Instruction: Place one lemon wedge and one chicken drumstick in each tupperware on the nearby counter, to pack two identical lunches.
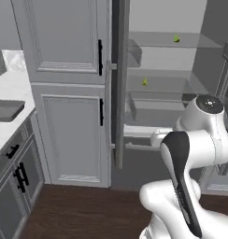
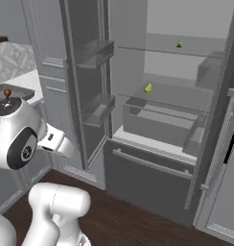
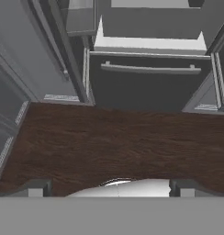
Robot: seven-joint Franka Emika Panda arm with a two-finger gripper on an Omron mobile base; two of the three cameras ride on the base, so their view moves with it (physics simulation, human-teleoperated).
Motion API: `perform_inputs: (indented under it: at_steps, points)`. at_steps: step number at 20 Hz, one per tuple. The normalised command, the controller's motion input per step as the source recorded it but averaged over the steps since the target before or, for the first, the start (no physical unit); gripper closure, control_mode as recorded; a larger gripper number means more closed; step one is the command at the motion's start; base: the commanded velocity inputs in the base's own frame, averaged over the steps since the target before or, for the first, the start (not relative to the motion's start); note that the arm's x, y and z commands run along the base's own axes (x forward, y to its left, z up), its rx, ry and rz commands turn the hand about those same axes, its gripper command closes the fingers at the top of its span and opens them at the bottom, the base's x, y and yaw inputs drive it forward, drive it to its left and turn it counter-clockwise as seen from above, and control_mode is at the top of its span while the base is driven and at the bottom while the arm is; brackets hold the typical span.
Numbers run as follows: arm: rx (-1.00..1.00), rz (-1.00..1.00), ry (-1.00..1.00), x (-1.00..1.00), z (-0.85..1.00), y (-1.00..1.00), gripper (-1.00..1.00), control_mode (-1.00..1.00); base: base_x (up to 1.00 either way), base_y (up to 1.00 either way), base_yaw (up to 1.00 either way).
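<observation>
A white, faintly marbled tabletop sits at nine o'clock in the left base view, over grey panelled cabinets with black handles. A shallow grey tray-like container rests on it; in the right base view it holds a small brown item, too small to identify. The floor is dark brown wood grain. Tall grey panelled doors stand just right of the tabletop, then an open fridge with smooth grey shelves and door bins. Two small yellow-green wedge shapes lie inside: the upper lemon wedge at one o'clock on the top shelf, the lower lemon wedge on the shelf beneath, near centre. Below them a grey drawer sits pushed in, and under it a dark freezer front with a long bar handle. The end effector points down at the floor, its fingertips spread wide, holding nothing
</observation>
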Motion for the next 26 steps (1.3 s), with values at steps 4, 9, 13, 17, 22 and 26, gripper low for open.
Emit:
perform_inputs:
  at_steps: [4, 9, 13, 17, 22, 26]
  points:
    - [0.00, 0.00, 0.00, 0.00, 0.00, 0.00, -1.00, 1.00, 0.00, -0.53, -0.35]
    - [0.00, 0.00, 0.00, 0.00, 0.00, 0.00, -1.00, 1.00, 0.03, -0.24, -0.35]
    - [0.00, 0.00, 0.00, 0.00, 0.00, 0.00, -1.00, 1.00, 0.30, -0.02, -0.26]
    - [0.00, 0.00, 0.00, 0.00, 0.00, 0.00, -1.00, 1.00, 0.79, 0.00, -0.16]
    - [0.00, 0.00, 0.00, 0.00, 0.00, 0.00, -1.00, 1.00, 0.99, 0.00, -0.12]
    - [0.00, 0.00, 0.00, 0.00, 0.00, 0.00, -1.00, 1.00, 0.73, 0.00, -0.11]
